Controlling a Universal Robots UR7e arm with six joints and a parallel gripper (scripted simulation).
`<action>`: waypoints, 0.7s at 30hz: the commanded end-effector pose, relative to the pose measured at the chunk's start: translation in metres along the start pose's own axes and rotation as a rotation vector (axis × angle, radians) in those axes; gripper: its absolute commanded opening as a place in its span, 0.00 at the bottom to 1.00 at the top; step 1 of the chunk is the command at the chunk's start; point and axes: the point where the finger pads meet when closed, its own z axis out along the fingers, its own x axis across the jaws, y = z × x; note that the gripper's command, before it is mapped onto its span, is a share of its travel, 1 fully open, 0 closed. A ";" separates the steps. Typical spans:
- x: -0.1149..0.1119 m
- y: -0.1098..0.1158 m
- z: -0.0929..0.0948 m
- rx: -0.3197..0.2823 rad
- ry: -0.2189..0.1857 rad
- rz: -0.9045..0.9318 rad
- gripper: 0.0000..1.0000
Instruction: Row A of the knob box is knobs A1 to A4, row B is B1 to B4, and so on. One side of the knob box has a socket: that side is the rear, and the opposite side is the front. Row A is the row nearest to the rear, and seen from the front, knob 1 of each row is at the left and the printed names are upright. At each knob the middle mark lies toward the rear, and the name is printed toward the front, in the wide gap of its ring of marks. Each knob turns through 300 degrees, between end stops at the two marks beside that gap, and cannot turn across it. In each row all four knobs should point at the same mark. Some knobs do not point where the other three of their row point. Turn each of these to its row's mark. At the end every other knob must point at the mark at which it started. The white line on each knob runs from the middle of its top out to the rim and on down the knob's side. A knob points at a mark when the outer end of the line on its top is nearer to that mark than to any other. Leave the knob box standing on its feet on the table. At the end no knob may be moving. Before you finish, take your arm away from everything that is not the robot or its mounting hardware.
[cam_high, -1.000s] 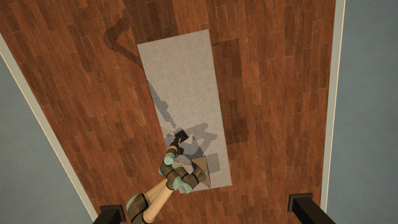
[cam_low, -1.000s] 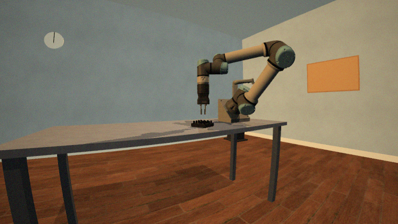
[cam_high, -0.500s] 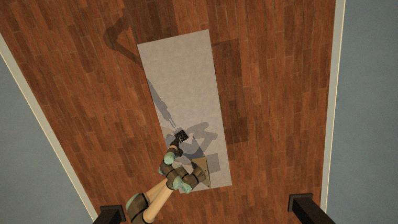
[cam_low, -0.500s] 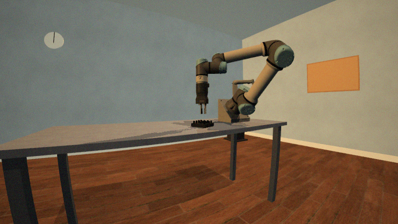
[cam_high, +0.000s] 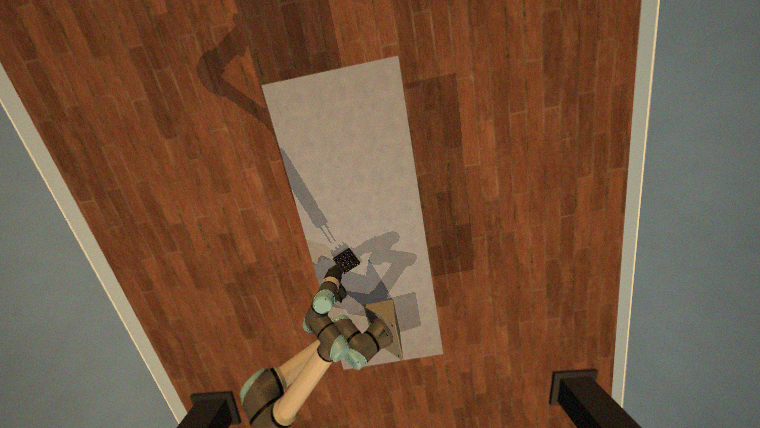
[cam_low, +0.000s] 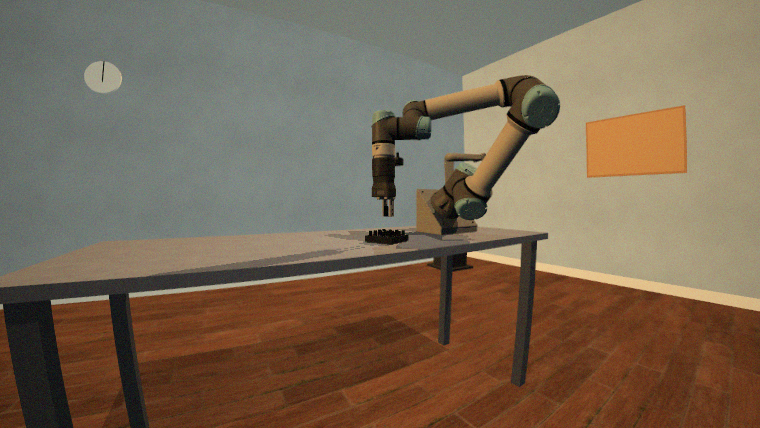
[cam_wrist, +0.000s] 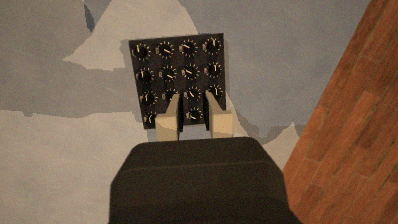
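Fingers nearest in the wrist view, pale and blocky, under a dark wrist housing (cam_wrist: 200, 180). Parted about a third of the way, with nothing gripped between them. Gripper (cam_wrist: 192, 102) pointing straight down, hanging above the knob box (cam_wrist: 177, 61) and not touching it. Seen from the side: gripper (cam_low: 388, 211) well clear of the knob tops, over the box (cam_low: 386, 237).

Just beyond the fingertips, sixteen black knobs in four rows of four, each with a ring of pale marks and a white line. Edges square to the wrist view. Nearest row partly hidden behind the fingers, with one knob (cam_wrist: 192, 115) showing in the gap between them. Row letters too small to read; socket side cannot be told.

Standing flat on the grey table (cam_low: 212, 255), near the arm's end of it and toward one long edge, close to the tan mounting block (cam_low: 424, 212). From above, box (cam_high: 346, 259) almost fully visible just past the wrist.

Farther off, wooden floor (cam_low: 372, 345), an orange panel (cam_low: 636, 141) on the cream wall, and a round clock (cam_low: 102, 77) on the blue wall.
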 end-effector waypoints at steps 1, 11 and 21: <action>0.001 0.002 -0.001 0.001 -0.007 0.107 0.46; 0.001 0.003 -0.002 0.000 -0.007 0.168 0.46; 0.001 0.003 -0.002 0.000 -0.007 0.169 0.46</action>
